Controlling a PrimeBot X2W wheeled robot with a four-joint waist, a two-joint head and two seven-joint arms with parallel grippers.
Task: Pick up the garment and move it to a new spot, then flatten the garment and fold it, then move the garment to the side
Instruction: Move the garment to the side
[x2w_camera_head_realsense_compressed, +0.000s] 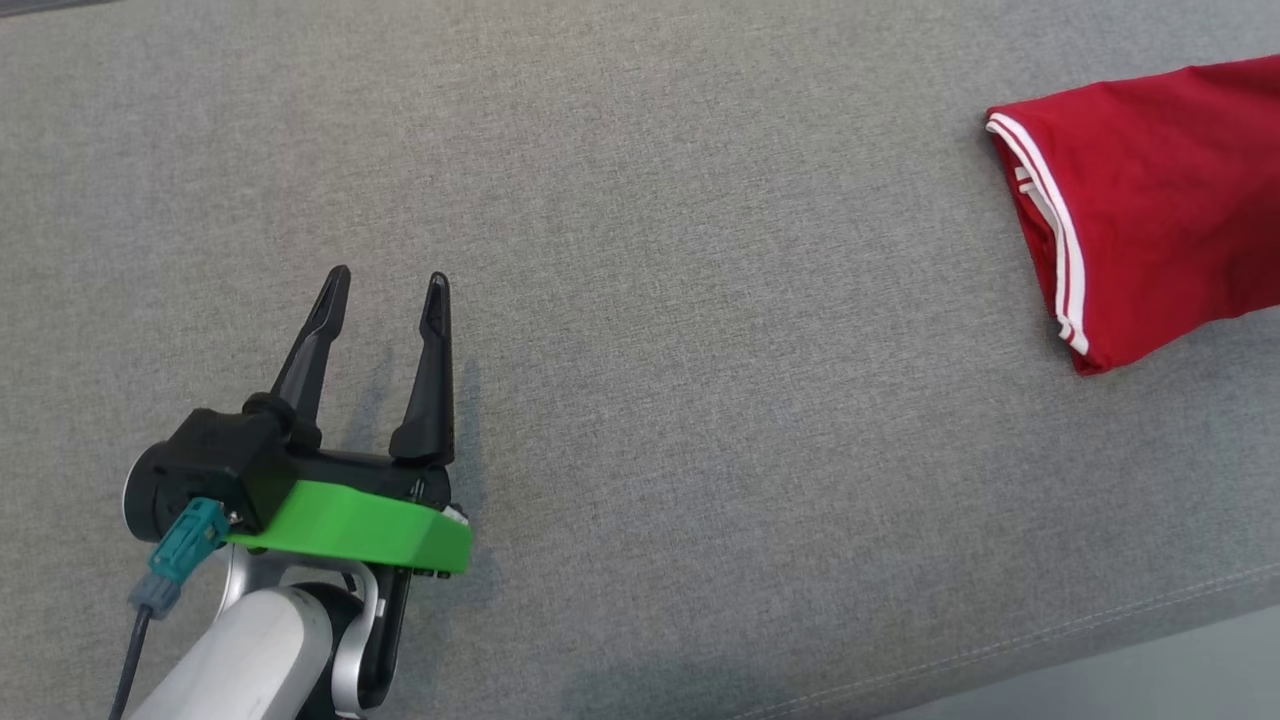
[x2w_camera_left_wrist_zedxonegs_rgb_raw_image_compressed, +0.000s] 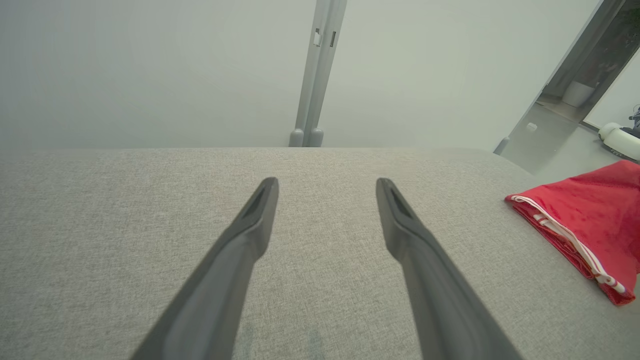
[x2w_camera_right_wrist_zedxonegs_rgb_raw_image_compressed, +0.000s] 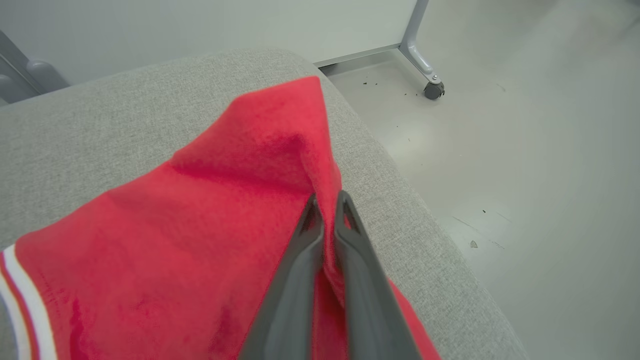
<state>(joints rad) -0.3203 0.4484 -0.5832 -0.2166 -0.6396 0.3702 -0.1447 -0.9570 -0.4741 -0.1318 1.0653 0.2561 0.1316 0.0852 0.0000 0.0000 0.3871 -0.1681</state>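
The garment (x2w_camera_head_realsense_compressed: 1160, 210) is red with white stripes along one hem and lies folded at the right of the grey cushion (x2w_camera_head_realsense_compressed: 640, 300), running off the head view's right edge. In the left wrist view the garment (x2w_camera_left_wrist_zedxonegs_rgb_raw_image_compressed: 590, 225) sits far to the right. My left gripper (x2w_camera_head_realsense_compressed: 385, 285) hovers open over bare cushion at the lower left, well away from the cloth; its two fingers stand apart in its wrist view (x2w_camera_left_wrist_zedxonegs_rgb_raw_image_compressed: 327, 185). My right gripper (x2w_camera_right_wrist_zedxonegs_rgb_raw_image_compressed: 327, 202) is shut on a raised fold of the garment (x2w_camera_right_wrist_zedxonegs_rgb_raw_image_compressed: 200, 225) near the cushion's right edge.
The cushion's right edge (x2w_camera_right_wrist_zedxonegs_rgb_raw_image_compressed: 425, 210) drops to a pale floor (x2w_camera_right_wrist_zedxonegs_rgb_raw_image_compressed: 525, 150). A wheeled metal leg (x2w_camera_right_wrist_zedxonegs_rgb_raw_image_compressed: 432, 90) stands on that floor. Behind the cushion is a pale wall with a grey post (x2w_camera_left_wrist_zedxonegs_rgb_raw_image_compressed: 315, 75). A seam runs along the cushion's front edge (x2w_camera_head_realsense_compressed: 1000, 640).
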